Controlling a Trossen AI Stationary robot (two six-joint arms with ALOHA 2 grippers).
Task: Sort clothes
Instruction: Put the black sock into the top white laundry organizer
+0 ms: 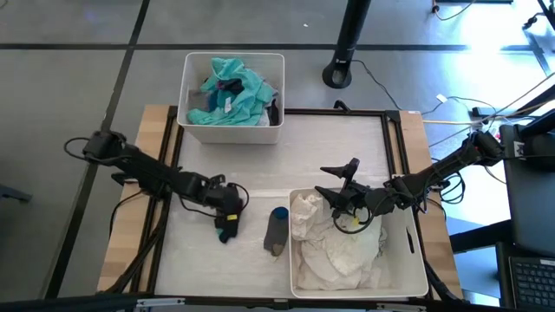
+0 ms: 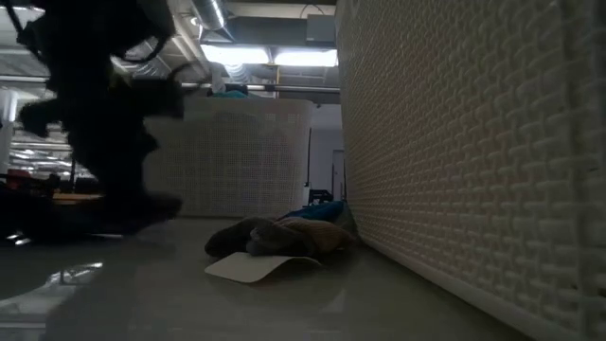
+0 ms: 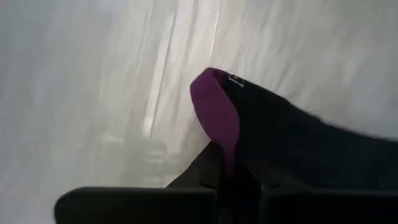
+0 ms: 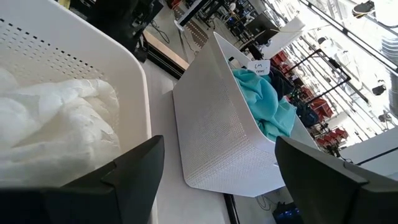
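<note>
A small dark sock (image 1: 225, 232) is held just over the white table top left of the middle; in the left wrist view it is a dark sock (image 3: 298, 143) with a purple inside. My left gripper (image 1: 227, 218) is shut on the sock. A grey sock with a blue end (image 1: 276, 230) lies flat beside the near bin, also in the low view as a grey sock (image 2: 279, 235). My right gripper (image 1: 342, 189) hovers open over the white clothes (image 1: 334, 247) in the near right bin. My left gripper pinches the dark sock between its two fingers at the purple-lined open end (image 3: 225, 152). The fingers come slanting down from the table's left side. The rest of the sock hangs from the fingers.
A white bin (image 1: 195, 121) at the far edge holds teal and dark clothes (image 1: 234, 87). The near right white bin (image 1: 416, 260) holds white cloth. In the low view that bin's perforated wall (image 2: 473, 161) fills the right half. Bare table lies between the two bins.
</note>
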